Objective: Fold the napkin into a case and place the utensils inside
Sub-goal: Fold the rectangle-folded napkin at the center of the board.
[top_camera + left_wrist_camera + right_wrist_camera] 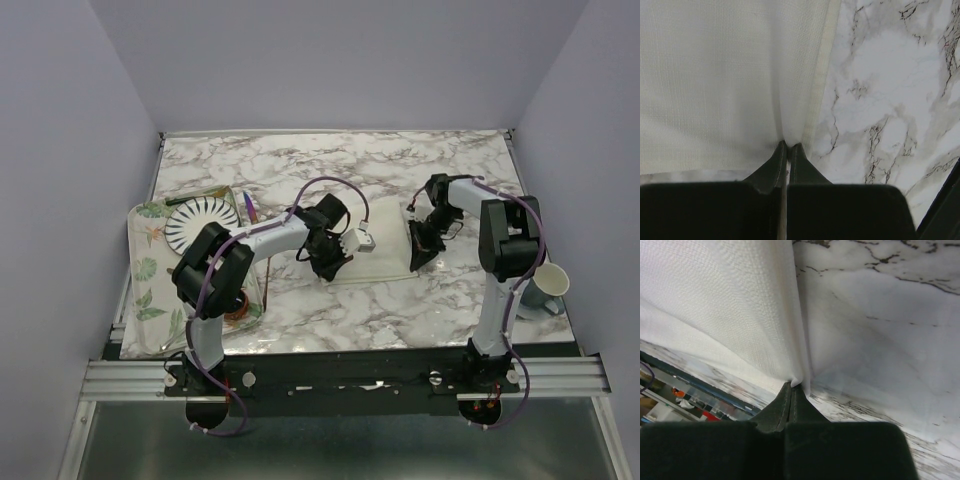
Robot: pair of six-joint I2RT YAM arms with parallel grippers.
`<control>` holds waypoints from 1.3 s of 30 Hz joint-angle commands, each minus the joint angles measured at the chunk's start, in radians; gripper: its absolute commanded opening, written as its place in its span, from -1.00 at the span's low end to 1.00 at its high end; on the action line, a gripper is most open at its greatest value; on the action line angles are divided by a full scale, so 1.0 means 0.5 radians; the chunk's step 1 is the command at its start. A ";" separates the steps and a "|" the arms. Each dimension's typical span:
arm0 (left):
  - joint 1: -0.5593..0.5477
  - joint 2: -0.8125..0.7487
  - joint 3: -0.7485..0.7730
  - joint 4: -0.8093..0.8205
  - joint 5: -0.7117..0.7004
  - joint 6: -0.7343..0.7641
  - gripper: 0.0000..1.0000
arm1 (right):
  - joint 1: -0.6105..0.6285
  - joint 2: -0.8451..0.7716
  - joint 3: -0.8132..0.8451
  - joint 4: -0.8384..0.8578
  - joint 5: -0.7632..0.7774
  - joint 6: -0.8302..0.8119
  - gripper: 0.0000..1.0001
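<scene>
The cream napkin (385, 262) lies on the marble table between my two grippers. My left gripper (327, 262) is shut on its left edge. In the left wrist view the closed tips of the left gripper (788, 145) pinch a crease of the napkin (715, 75) beside its hem. My right gripper (420, 254) is shut on the right edge. The right wrist view shows the right gripper (792, 385) holding a raised fold of the napkin (740, 305) off the marble. A slim purple-blue utensil (247, 207) lies on the marble just right of the tray at the left, next to the striped plate.
A leaf-patterned tray (145, 270) at the left carries a white plate with black radial stripes (202, 222). Something copper-coloured (240, 312) shows beside the left arm's base. A pale cup (548, 285) stands at the right edge. Bare marble (400, 170) stretches behind the napkin.
</scene>
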 commanded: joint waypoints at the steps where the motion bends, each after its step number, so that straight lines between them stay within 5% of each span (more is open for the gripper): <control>1: 0.014 -0.014 -0.020 -0.068 -0.088 -0.016 -1.00 | -0.011 -0.041 0.130 -0.063 0.110 -0.047 -0.99; 8: 0.014 -0.201 0.118 -0.222 -0.058 -0.028 -1.00 | -0.005 -0.311 0.069 -0.186 0.012 -0.075 -0.99; 21: -0.004 -0.033 -0.002 -0.139 -0.109 -0.016 -1.00 | 0.063 -0.014 0.022 -0.026 0.181 -0.066 -0.99; 26: -0.004 0.060 -0.005 -0.136 -0.146 0.006 -1.00 | 0.088 0.044 0.060 -0.039 0.260 -0.084 -0.76; 30: 0.005 0.029 -0.020 -0.157 -0.128 0.003 -0.38 | 0.088 0.045 0.087 -0.075 0.282 -0.100 -0.64; 33: 0.017 -0.087 -0.005 -0.191 -0.058 -0.009 -0.10 | 0.088 -0.004 0.112 -0.130 0.282 -0.124 -0.58; 39: 0.109 -0.354 0.155 -0.274 0.111 -0.071 0.05 | 0.075 -0.258 0.240 -0.238 0.157 -0.277 -0.22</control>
